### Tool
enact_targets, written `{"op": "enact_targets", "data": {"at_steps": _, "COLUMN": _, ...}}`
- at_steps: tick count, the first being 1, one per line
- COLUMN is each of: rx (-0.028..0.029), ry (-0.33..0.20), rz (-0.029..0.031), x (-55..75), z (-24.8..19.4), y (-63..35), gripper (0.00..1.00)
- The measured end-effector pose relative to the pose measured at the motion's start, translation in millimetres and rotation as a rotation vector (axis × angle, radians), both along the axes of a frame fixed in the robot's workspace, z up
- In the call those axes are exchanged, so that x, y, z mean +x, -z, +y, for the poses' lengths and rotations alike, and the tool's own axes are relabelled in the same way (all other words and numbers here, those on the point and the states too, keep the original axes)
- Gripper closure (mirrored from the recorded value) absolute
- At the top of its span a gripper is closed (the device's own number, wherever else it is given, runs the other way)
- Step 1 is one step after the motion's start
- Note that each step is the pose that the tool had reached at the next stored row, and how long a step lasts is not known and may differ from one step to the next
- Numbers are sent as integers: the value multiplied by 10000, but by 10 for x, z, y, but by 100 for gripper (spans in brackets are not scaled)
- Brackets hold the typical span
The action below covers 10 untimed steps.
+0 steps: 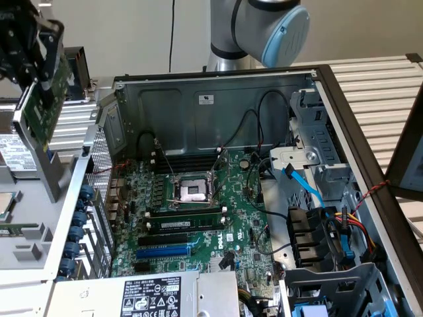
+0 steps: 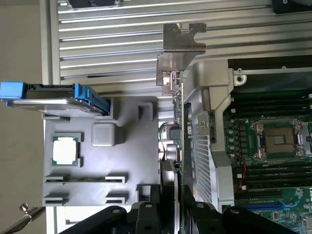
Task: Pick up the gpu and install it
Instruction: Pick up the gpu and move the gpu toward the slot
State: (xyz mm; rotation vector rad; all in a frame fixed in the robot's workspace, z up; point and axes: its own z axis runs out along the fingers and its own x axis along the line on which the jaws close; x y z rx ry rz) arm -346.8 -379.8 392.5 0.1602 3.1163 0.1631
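One card, the gpu (image 1: 45, 96), is clamped in my gripper (image 1: 34, 66) at the exterior view's upper left. It hangs over the grey tray (image 2: 127, 146), just outside the open computer case (image 1: 198, 105). Through the wrist camera I see the card edge-on between the black fingers (image 2: 146, 214), with its silver bracket (image 2: 179, 48) at the far end. The motherboard (image 1: 198, 224) lies flat inside the case.

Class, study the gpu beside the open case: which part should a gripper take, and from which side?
Probably best: pinch the gpu across its two flat faces, coming from above over its long edge, with its silver bracket off to one side. The card is thin, so those faces offer parallel surfaces; the gripper holds it that way, bracket free.
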Motion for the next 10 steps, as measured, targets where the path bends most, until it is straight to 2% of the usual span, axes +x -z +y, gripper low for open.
{"op": "enact_targets", "data": {"at_steps": 4, "rx": -2, "ry": 1, "rz": 33, "x": 179, "z": -9, "y": -164, "gripper": 72}}
{"op": "enact_targets", "data": {"at_steps": 10, "rx": -1, "ry": 0, "rz": 214, "x": 401, "z": -32, "y": -348, "gripper": 72}}
